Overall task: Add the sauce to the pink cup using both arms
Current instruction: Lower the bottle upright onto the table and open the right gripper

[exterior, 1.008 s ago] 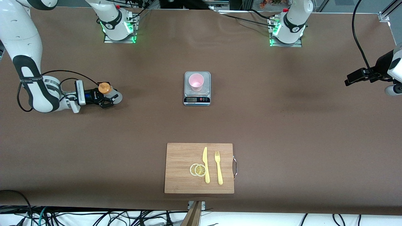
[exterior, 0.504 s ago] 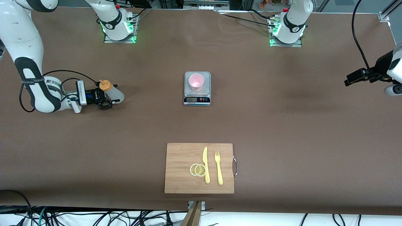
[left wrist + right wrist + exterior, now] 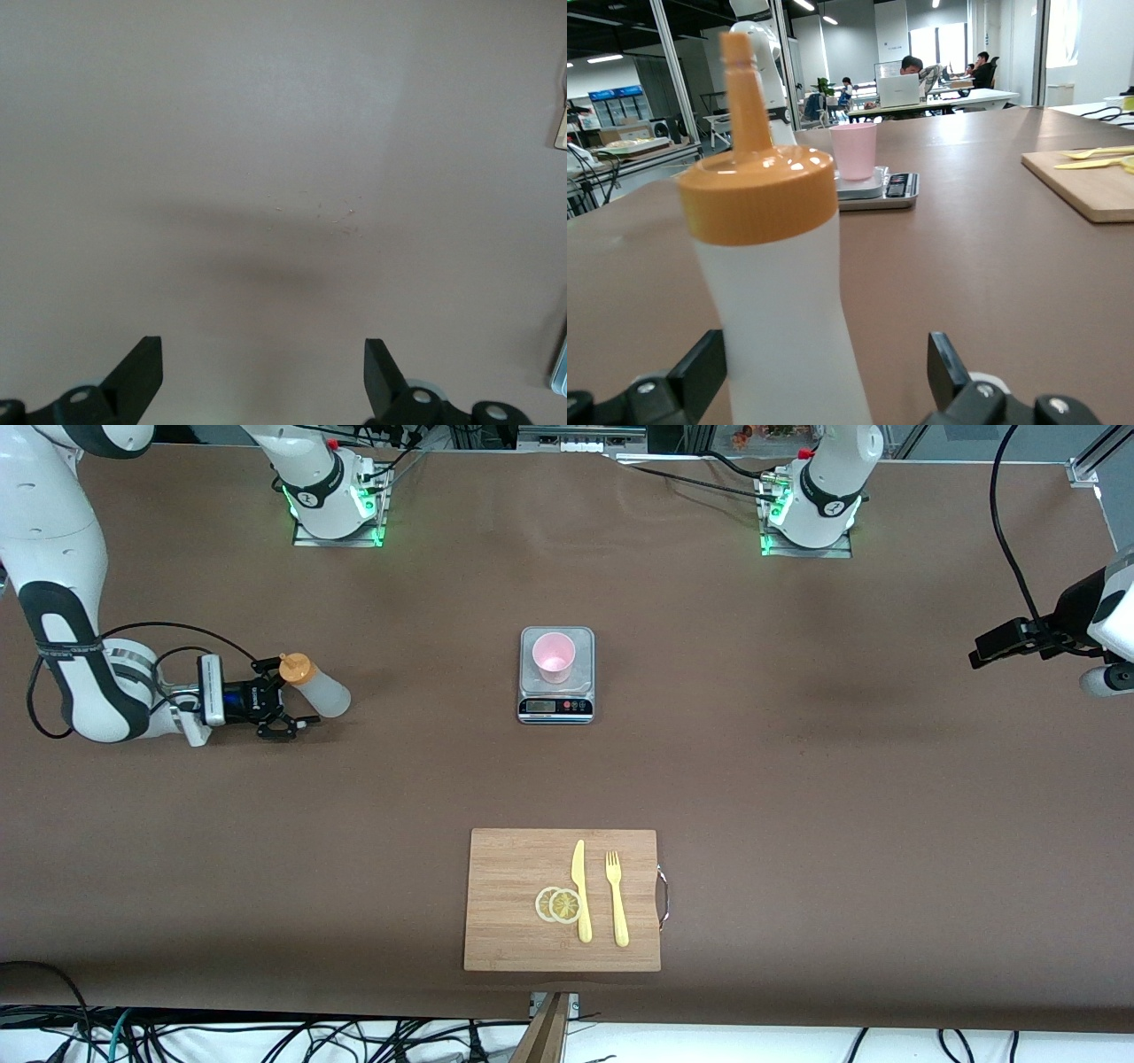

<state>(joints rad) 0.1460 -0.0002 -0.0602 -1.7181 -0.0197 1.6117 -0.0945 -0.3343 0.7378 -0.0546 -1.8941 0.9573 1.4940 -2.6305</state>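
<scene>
- Sauce bottle (image 3: 316, 690) upright on worktop (image 3: 797, 779) at right arm's end, orange nozzle up.
- Right hand (image 3: 288, 695) low beside it, fingers apart, not gripping.
- Pink cup (image 3: 554, 657) on kitchen scale (image 3: 555, 707), mid-worktop; bare brown cloth between.
- Cutting board (image 3: 514, 921) with knife (image 3: 580, 890), fork (image 3: 617, 899), lemon slices (image 3: 558, 904) nearer camera.
- Left hand (image 3: 261, 376) waits, spread, over bare worktop edge.

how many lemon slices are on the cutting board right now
2. Both lemon slices lie overlapping on the cutting board, beside the yellow knife, on its side toward the right arm's end of the table. Any further slice underneath would be hidden.
</scene>
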